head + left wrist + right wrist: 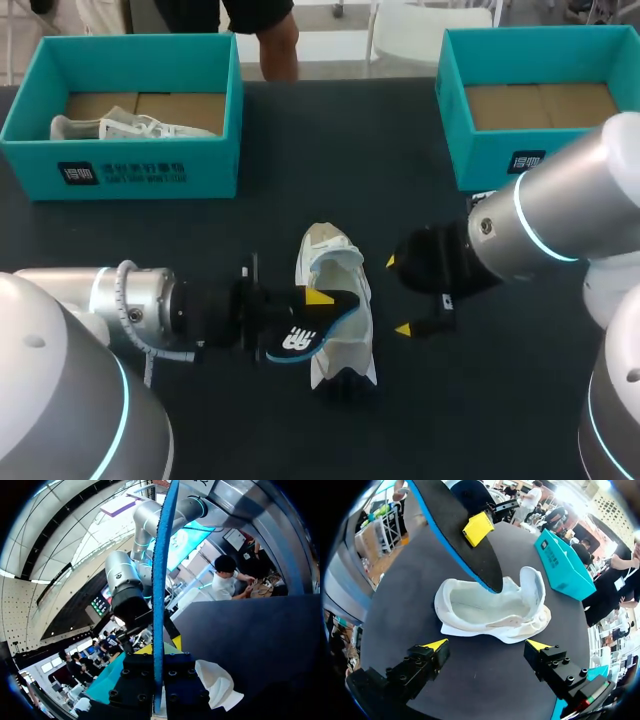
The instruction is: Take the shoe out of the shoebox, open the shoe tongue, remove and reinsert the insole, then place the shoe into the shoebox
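Note:
A white shoe (338, 300) lies on the black table between my two grippers, its opening turned up (490, 607). My left gripper (312, 305) is shut on the black, blue-edged insole (305, 335) and holds it tilted over the shoe. In the left wrist view the insole (160, 580) stands edge-on between the fingers, with the shoe (216, 682) beside them. My right gripper (398, 295) stands open just right of the shoe. In its own view, the right gripper (486, 645) faces the shoe's side, and the insole (455, 525) hangs above with a yellow fingertip (477, 527) on it.
A teal shoebox (130, 170) at the back left holds another white shoe (120, 127). A second teal shoebox (500, 150) stands at the back right with only its cardboard floor showing. One teal box (560, 562) shows beyond the shoe.

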You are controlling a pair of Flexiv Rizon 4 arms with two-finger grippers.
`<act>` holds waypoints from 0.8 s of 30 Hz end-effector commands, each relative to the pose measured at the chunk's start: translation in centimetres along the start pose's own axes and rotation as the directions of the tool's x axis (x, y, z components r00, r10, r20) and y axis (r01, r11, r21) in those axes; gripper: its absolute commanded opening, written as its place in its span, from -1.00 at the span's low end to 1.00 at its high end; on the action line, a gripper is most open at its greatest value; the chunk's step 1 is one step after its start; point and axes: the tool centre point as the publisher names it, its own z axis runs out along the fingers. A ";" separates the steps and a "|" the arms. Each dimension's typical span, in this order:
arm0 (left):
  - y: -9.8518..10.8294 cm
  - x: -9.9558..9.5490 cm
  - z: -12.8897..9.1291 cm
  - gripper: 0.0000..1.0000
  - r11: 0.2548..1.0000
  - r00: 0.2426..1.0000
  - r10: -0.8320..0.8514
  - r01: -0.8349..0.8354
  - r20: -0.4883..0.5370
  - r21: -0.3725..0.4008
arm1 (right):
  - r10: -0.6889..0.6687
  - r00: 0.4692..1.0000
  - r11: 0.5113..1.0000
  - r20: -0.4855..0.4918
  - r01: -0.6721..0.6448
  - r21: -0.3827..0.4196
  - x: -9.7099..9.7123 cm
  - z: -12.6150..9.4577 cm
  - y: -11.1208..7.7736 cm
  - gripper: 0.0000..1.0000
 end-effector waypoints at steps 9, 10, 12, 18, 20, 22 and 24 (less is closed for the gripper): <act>0.0 0.1 0.1 -1.00 1.000 1.000 0.001 -0.001 0.002 -0.003 | 0.017 1.000 1.000 -0.003 -0.017 -0.015 -0.5 2.3 -0.2 1.00; 0.1 0.4 0.3 -1.00 1.000 1.000 0.000 0.000 -0.006 -0.004 | 0.017 1.000 1.000 -0.003 -0.017 -0.015 -0.5 2.3 -0.2 1.00; 0.6 0.7 0.7 -1.00 1.000 1.000 -0.010 0.010 -0.009 0.001 | 0.017 1.000 1.000 -0.003 -0.017 -0.015 -0.5 2.3 -0.2 1.00; 2.0 2.0 2.0 -1.00 1.000 0.999 -0.019 0.019 -0.035 -0.014 | 0.017 1.000 1.000 -0.003 -0.017 -0.015 -0.5 2.3 -0.2 1.00; 2.3 2.3 2.2 -1.00 1.000 0.999 -0.020 0.019 -0.038 -0.019 | 0.017 1.000 1.000 -0.003 -0.017 -0.015 -0.5 2.3 -0.2 1.00; 2.8 2.6 2.2 -1.00 0.999 0.999 -0.016 0.014 -0.048 -0.034 | 0.017 1.000 1.000 -0.003 -0.017 -0.015 -0.5 2.3 -0.2 1.00; 3.5 2.8 2.2 -1.00 0.999 0.999 -0.012 0.010 -0.044 -0.031 | 0.017 1.000 1.000 -0.003 -0.017 -0.015 -0.5 2.3 -0.2 1.00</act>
